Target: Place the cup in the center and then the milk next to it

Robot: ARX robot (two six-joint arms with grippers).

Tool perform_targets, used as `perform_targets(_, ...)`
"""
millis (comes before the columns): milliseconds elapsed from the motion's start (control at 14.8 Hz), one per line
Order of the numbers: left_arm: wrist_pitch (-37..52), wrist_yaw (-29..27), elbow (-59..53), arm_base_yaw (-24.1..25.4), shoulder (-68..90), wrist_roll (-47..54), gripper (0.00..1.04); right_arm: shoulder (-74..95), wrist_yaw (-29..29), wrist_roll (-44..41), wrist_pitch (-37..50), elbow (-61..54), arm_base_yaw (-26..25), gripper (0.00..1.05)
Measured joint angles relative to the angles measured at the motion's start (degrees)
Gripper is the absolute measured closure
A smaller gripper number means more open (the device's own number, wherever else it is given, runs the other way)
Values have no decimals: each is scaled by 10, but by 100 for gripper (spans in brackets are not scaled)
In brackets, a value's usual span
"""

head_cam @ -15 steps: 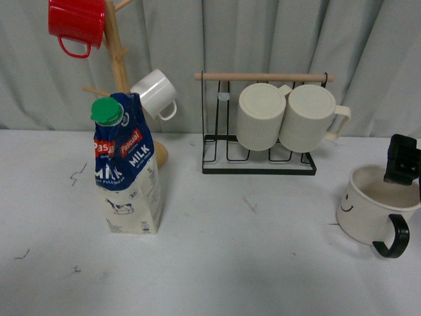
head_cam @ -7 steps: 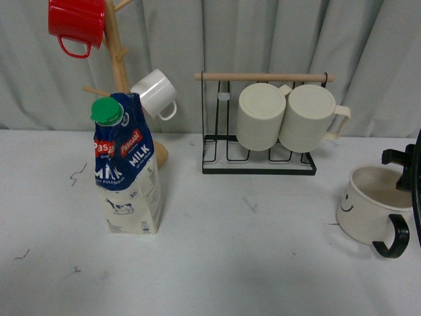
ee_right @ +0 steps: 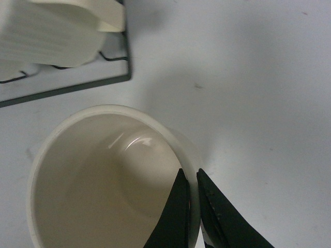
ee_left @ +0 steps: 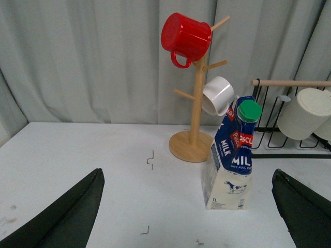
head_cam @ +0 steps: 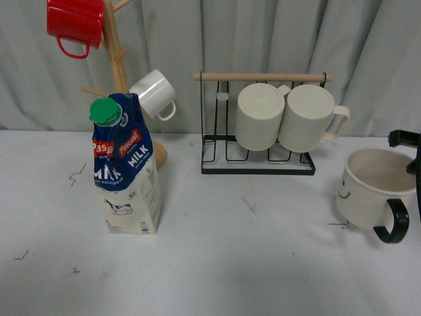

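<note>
My right tool [ee_right: 190, 178] pinches the rim of the cup [head_cam: 368, 191], which is at the right edge of the counter [head_cam: 250, 276], not centered. The milk [head_cam: 125, 171] stands left, untouched. My left tool [ee_left: 187, 178] is spread wide. Both placements remain.

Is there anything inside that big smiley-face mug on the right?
Empty. The right wrist view looks into the cup and shows only its bare cream inside.

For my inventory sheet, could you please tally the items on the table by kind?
Mugs: 5 (red mug, small white mug, two ribbed cream mugs, large cream mug with black handle)
Cartons: 1 (tall blue-and-cream milk carton)
Wooden mug tree: 1
Black wire rack: 1
Total: 8
</note>
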Motion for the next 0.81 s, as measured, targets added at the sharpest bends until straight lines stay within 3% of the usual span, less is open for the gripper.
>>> perform_targets(404, 0, 0, 0, 0, 0, 0, 7, 24, -20, 1, 4, 35, 97, 101)
perform_targets(809, 0, 0, 0, 0, 0, 0, 7, 78, -26, 31, 0, 63, 119, 101)
